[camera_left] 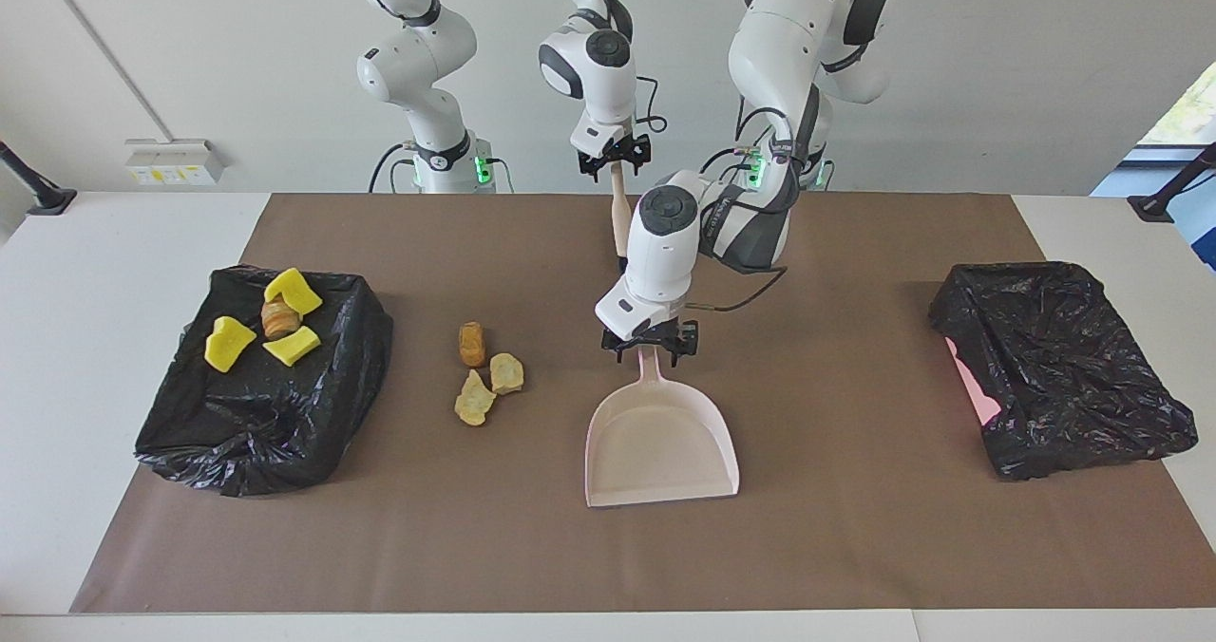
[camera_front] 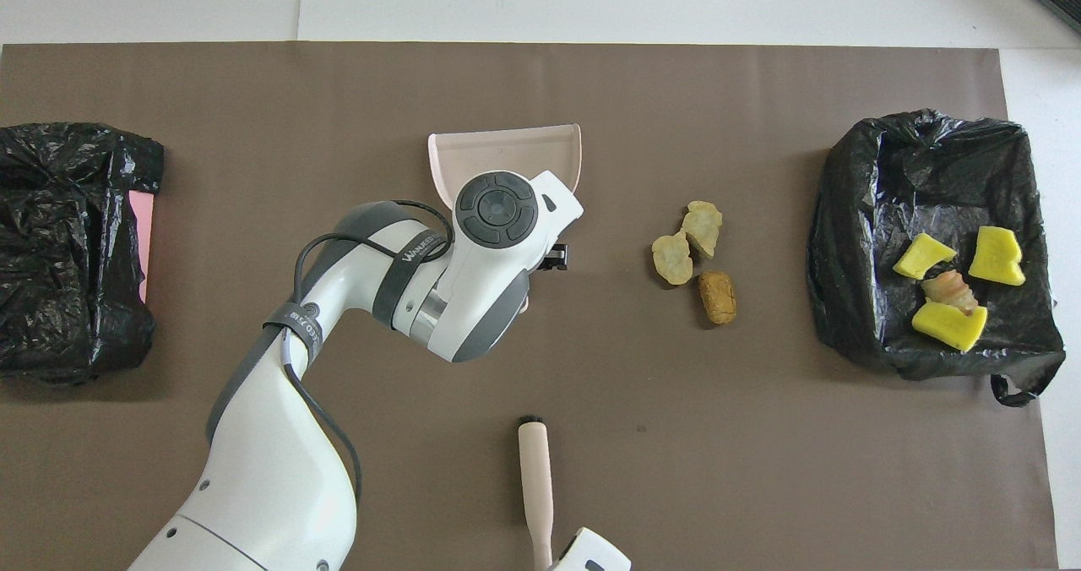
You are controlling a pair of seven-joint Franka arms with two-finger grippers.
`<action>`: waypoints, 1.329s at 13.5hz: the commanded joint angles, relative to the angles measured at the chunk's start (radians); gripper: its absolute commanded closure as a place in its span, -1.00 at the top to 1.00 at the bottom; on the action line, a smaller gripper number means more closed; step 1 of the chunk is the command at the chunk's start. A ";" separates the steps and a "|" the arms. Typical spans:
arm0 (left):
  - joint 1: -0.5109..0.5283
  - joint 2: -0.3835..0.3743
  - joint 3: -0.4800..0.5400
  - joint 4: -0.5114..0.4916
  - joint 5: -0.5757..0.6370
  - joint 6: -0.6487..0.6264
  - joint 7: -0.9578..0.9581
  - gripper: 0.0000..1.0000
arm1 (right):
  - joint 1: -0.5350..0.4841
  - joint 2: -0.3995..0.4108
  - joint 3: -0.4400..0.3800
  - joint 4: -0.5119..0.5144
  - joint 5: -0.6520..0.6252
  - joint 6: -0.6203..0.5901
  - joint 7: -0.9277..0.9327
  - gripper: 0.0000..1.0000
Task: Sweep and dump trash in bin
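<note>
Left gripper (camera_left: pixel 650 349) is down on the pink dustpan's handle (camera_left: pixel 649 365), jaws straddling the handle near its top end; whether they've actually clamped I can't tell from here. Up by the robots, the right gripper (camera_left: pixel 616 158) is at the brush's beige handle, bristles hanging down, fingers still open around it.

The dustpan (camera_left: pixel 662 447) sits flat mid-mat, mouth facing away from the robots. The trash: three tan and orange-brown pieces (camera_left: pixel 486 373) loose on the mat, beside the pan toward the right arm's end. Three yellow chunks and a fourth bready piece (camera_left: pixel 271 326) already lie on the black-lined bin (camera_left: pixel 247 414) at that end. A second bagged bin (camera_left: pixel 1064 367) sits at the left arm's end.

Risks, as I judge them: a high, thin grip could let the pan swivel or droop. And the brush could scatter the lumps past the pan's lip if swept hard.
</note>
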 commanded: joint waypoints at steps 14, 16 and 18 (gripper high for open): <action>0.075 -0.184 0.004 -0.133 0.153 -0.024 0.532 -1.00 | -0.032 0.006 -0.003 0.005 0.009 0.015 -0.046 -0.49; 0.092 -0.188 0.004 -0.155 0.150 -0.020 0.705 -1.00 | -0.032 0.008 -0.003 0.003 0.012 0.015 -0.054 -0.04; 0.100 -0.200 0.004 -0.182 0.149 -0.017 0.881 -1.00 | -0.032 0.008 -0.003 0.005 0.014 0.015 -0.058 0.31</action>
